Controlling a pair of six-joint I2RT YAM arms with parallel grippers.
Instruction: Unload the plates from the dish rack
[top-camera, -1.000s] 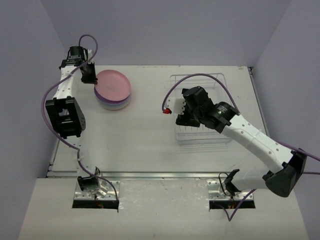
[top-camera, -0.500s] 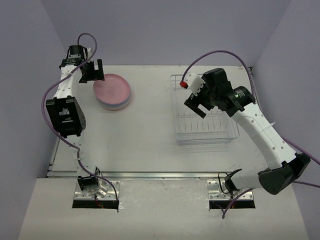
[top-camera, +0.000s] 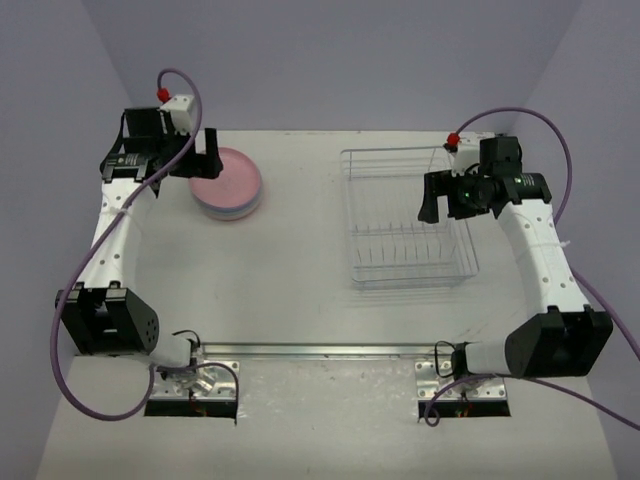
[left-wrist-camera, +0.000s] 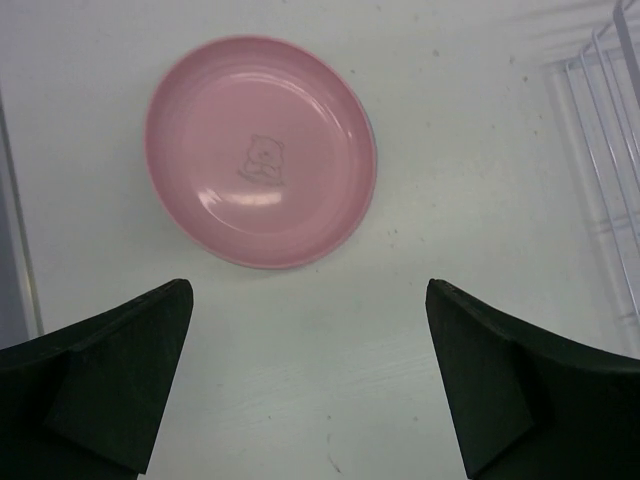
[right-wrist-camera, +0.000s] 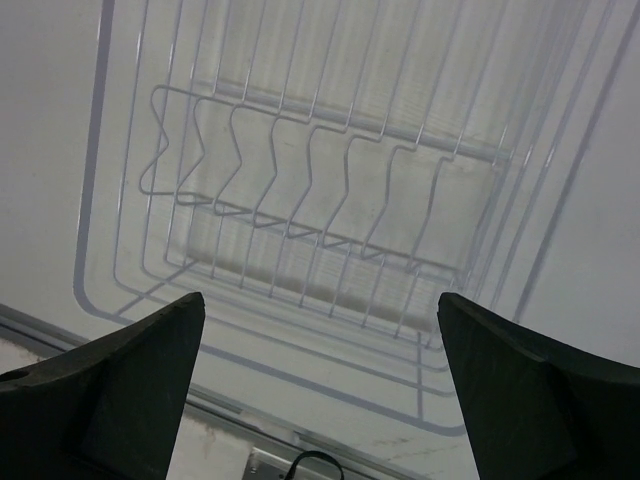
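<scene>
At the near edge of the table (top-camera: 300, 300), the 2 arm bases sat bolted side by side. Farther in, on the right half, stood the dish rack (top-camera: 410, 225), a wire basket with a row of dividers (right-wrist-camera: 300, 190) running across its floor. The right gripper (right-wrist-camera: 320, 300) hung above the rack's right side, looking down into it. Its 2 fingers (right-wrist-camera: 110, 390) were spread wide and gripped nothing; only wire and table showed in the gap.

On the far left of the table, well apart from the rack, the plates (top-camera: 227, 185) lay in 1 flat stack. A pink plate (left-wrist-camera: 262, 150) was on top, with lilac and blue rims showing below it. A small bear drawing (left-wrist-camera: 264, 162) marked the middle of the pink one. The left gripper (left-wrist-camera: 305, 300) hovered by the stack's far left rim, not touching it, with its fingers likewise wide apart and holding nothing. From the left wrist, a corner of the rack showed at the right edge. A purple cable (top-camera: 185, 85) looped over the left wrist, farthest back.
</scene>
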